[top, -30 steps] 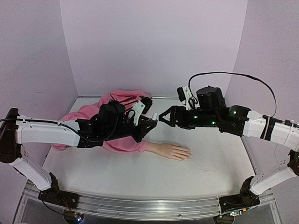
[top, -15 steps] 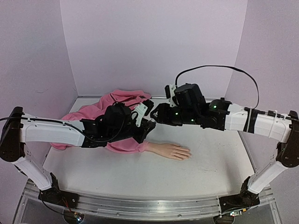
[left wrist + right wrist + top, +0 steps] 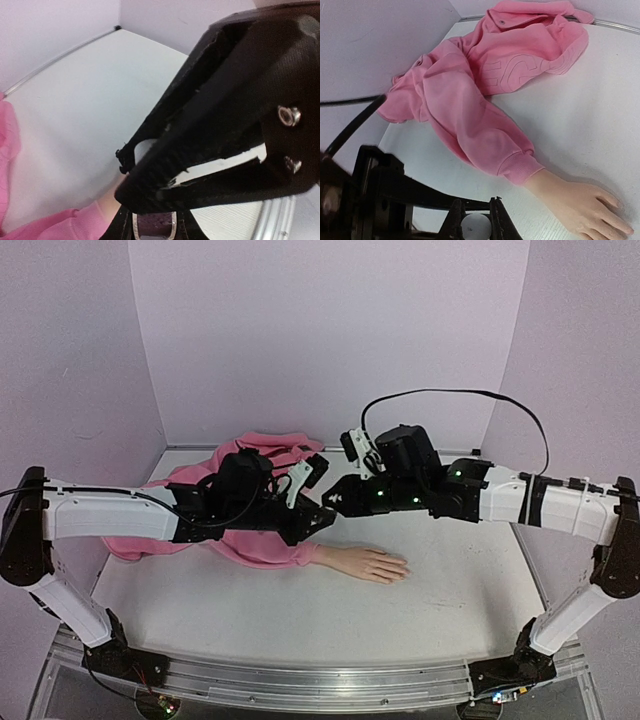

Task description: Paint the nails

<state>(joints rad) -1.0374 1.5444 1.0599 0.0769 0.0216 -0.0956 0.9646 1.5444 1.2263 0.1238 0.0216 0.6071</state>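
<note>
The mannequin hand (image 3: 368, 563) lies palm down on the table, its wrist in a pink sleeve (image 3: 268, 550); it also shows in the right wrist view as a hand (image 3: 582, 204). The nails are too small to make out. Above the sleeve cuff the two grippers meet tip to tip. My left gripper (image 3: 320, 514) is shut on a small dark polish bottle (image 3: 153, 226). My right gripper (image 3: 336, 502) is shut on the bottle's white cap (image 3: 476, 227). In the left wrist view the right gripper's black fingers (image 3: 225, 125) fill most of the frame.
A pink hoodie (image 3: 245, 455) is bunched at the back left of the white table (image 3: 300, 620). Lilac walls close in the back and both sides. A black cable (image 3: 450, 398) arcs over the right arm.
My right arm has reached leftward to the left gripper, and its jaws have gone from open to shut on the white cap. The left arm has shifted only slightly.
</note>
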